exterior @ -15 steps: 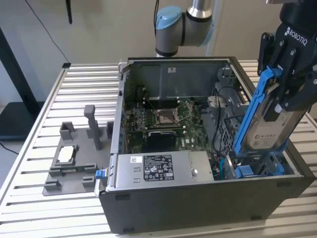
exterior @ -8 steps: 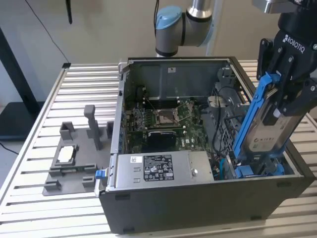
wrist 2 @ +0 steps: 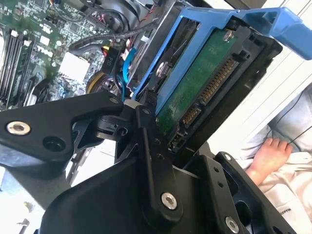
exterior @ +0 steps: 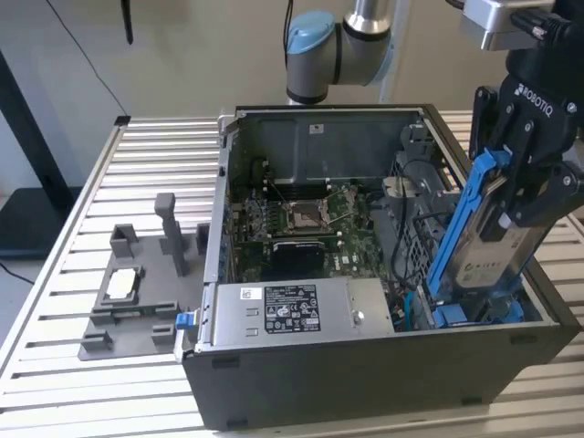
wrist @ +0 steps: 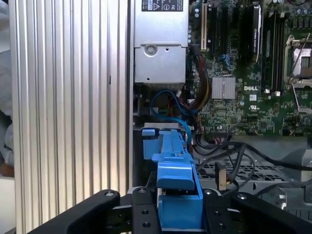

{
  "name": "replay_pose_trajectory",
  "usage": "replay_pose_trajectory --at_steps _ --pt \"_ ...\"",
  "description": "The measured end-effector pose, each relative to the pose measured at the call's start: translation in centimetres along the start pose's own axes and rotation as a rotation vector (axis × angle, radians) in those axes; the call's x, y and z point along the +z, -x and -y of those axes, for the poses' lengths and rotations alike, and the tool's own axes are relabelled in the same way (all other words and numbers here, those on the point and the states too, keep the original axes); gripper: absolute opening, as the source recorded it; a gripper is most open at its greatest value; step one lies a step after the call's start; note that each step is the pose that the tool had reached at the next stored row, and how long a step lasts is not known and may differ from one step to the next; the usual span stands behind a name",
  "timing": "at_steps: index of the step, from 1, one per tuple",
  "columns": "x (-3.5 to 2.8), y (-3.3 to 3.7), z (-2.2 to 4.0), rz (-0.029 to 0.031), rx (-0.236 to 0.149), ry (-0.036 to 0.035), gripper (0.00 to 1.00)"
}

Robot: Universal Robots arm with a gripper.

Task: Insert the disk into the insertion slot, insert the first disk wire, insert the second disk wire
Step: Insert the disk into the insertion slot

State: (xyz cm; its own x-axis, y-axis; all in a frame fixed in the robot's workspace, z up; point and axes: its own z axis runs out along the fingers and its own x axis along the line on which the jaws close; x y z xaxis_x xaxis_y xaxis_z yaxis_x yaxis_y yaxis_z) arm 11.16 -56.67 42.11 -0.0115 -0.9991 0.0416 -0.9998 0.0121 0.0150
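The gripper [wrist: 178, 210], its black linkage in front, is clamped on the disk [exterior: 491, 251] by the blue carrier's edges; the disk stands steeply tilted at the computer case's [exterior: 365, 374] end on the exterior view's right, its lower end inside the case, perhaps touching the bay; within the case lie the motherboard [exterior: 301, 214], the labelled power-supply box [exterior: 292, 310] and a blue cable [wrist: 163, 96] under the carrier; the disk's printed label faces outward; the second wrist view shows its green circuit board [wrist 2: 195, 83] and a person's hand [wrist 2: 270, 156] outside the case; a grey fixture [exterior: 137, 292] sits beside the case.
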Motion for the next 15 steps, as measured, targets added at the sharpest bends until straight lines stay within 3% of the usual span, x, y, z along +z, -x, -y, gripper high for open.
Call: replay_pose_trajectory --at_steps 9,12,15 --pt "1.12 0.08 0.07 0.0022 -0.002 -0.0001 0.33" --pt "1.39 0.13 0.07 0.0129 -0.002 0.0000 0.33" --pt "1.63 0.15 0.07 0.0328 -0.002 0.0003 0.33"
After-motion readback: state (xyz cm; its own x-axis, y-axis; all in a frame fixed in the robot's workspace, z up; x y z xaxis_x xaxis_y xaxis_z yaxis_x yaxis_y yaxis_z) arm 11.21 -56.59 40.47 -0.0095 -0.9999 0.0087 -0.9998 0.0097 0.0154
